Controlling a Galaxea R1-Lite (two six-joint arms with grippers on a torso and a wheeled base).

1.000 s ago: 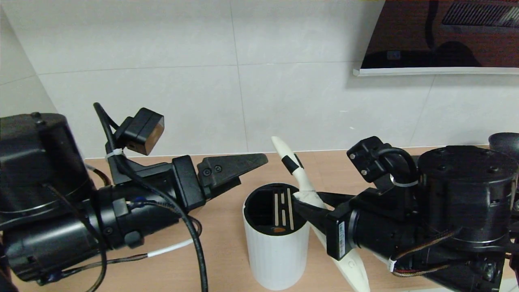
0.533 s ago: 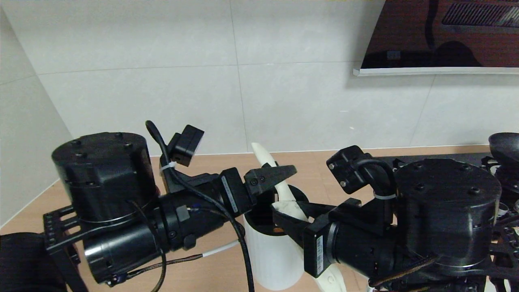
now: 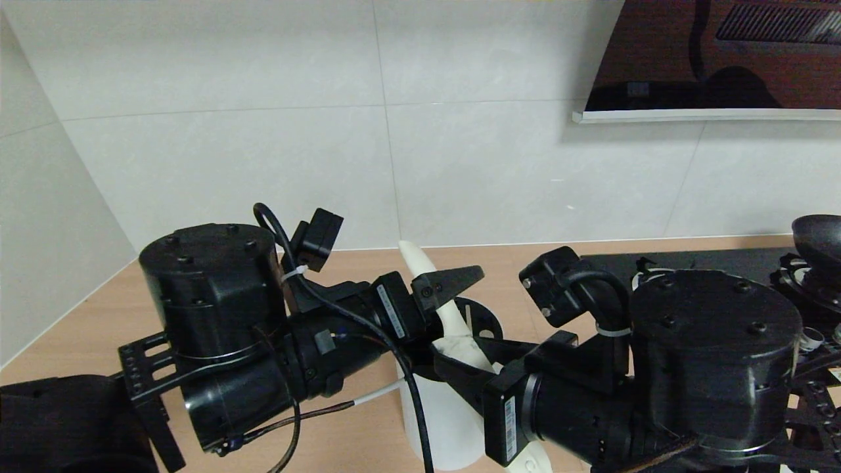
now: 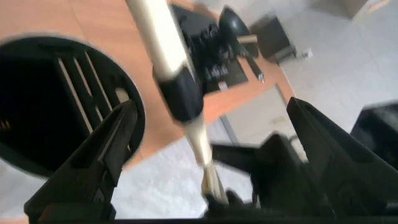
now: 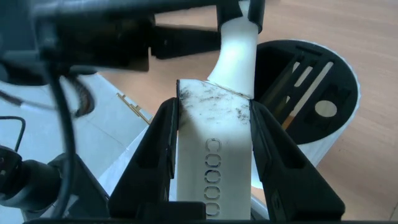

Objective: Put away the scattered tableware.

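A long white utensil (image 3: 412, 257) with a black band (image 4: 180, 93) on its handle is tilted over the white cylindrical holder (image 3: 437, 420), whose dark inside (image 5: 311, 99) has slotted dividers. My right gripper (image 3: 470, 351) is shut on the utensil's wider middle part (image 5: 214, 155), just above the holder's rim. My left gripper (image 3: 441, 295) stands open further up, one finger (image 4: 93, 168) on each side of the handle, not touching it. The utensil's lower end (image 3: 525, 460) hangs outside the holder, beside its wall.
The holder stands on a wooden counter (image 3: 98, 315) against a tiled wall. A black cooktop (image 3: 690, 259) with a dark pot (image 3: 818, 236) lies at the back right, under a range hood (image 3: 723, 59). Both arms crowd the space around the holder.
My left arm swung right until its open fingers straddle the utensil's handle. My right arm shifted left with the utensil, so the handle's tip has moved left and slightly down.
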